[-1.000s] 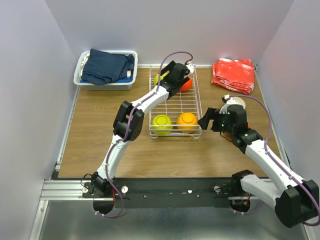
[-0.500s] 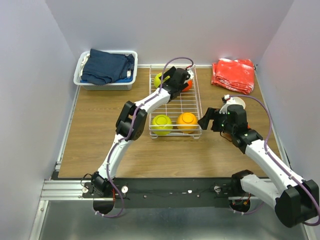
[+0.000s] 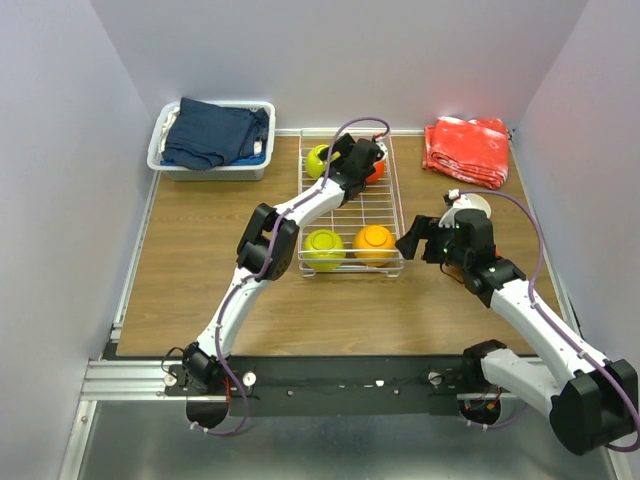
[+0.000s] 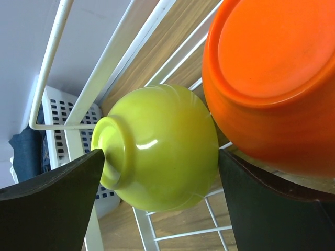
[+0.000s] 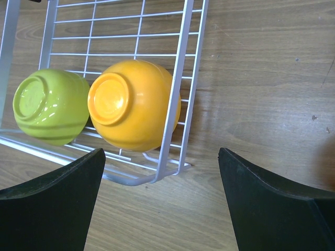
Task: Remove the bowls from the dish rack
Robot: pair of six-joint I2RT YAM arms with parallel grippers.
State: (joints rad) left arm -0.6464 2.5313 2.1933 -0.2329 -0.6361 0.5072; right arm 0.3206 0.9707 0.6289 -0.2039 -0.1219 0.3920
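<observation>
Not far along I'd say: four bowls sit in the dish rack (image 3: 372, 207), the far yellow-green bowl (image 3: 317, 157) and red-orange bowl (image 3: 374, 172) at the far end, the near yellow-green bowl (image 3: 323, 248) and orange bowl (image 3: 374, 241) at the near end. The left claw (image 4: 159, 157) is spread around the far yellow-green bowl, not pinching it. The right claw (image 3: 410, 245) hangs spread and empty over the table (image 3: 200, 280), just right of the rack. What looks like a white bowl (image 3: 472, 203) sits out by the right arm.

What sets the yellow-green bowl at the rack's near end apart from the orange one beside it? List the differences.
Colour: the yellow-green bowl is lime, the orange bowl yellow-orange. Place: the orange bowl sits in the dish rack's near right corner, behind a side wire; the yellow-green bowl lies on its left. Both are glossy, similar in size and bottom up.
</observation>
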